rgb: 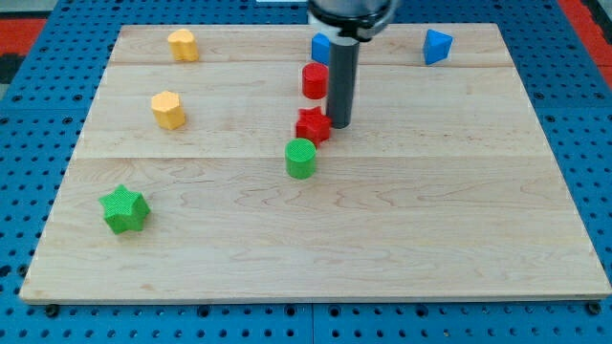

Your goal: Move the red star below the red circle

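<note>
The red star (312, 125) lies near the board's middle, directly below the red circle (315, 80) in the view, with a small gap between them. My tip (340, 126) stands at the star's right edge, touching or nearly touching it. The dark rod rises from there past the red circle's right side.
A green circle (300, 158) sits just below-left of the red star. A blue block (321, 46) is above the red circle, partly behind the rod. A blue triangle-like block (437, 46) is at top right. Two yellow blocks (183, 45) (167, 109) and a green star (124, 209) are at left.
</note>
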